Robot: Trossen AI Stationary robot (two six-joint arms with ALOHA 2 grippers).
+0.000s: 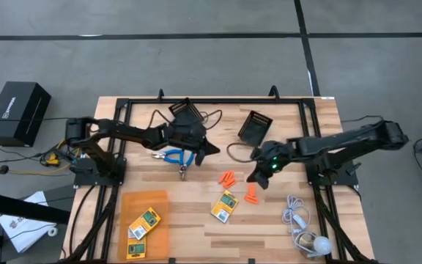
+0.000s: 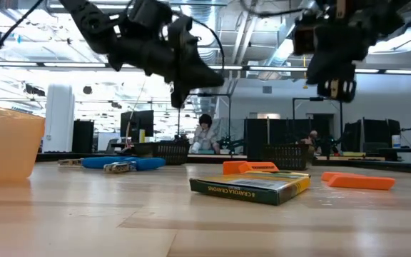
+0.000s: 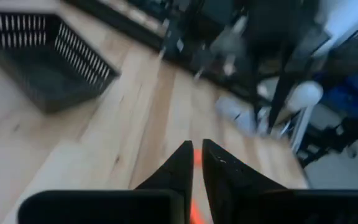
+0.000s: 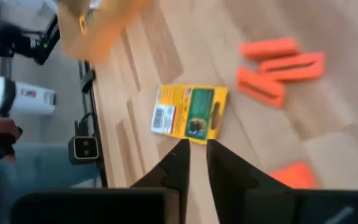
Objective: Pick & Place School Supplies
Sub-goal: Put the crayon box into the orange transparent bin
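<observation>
left claw nearly together | right claw nearly together | wooden table | person seated behind

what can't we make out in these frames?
- Crayon boxes in the orange tray: labels too small, high view.
- Pliers: partly under the left gripper, high view.
- Mesh bin: blurred, cut by the edge, left wrist view.
- Right gripper: empty.

A: Any readable text?
B: Only one. Crayon box lying on the counter, low view: "CRAYOLA CRAYONS" along its side edge.
A: Other boxes, barcode label?
B: Print there, too small to read.
</observation>
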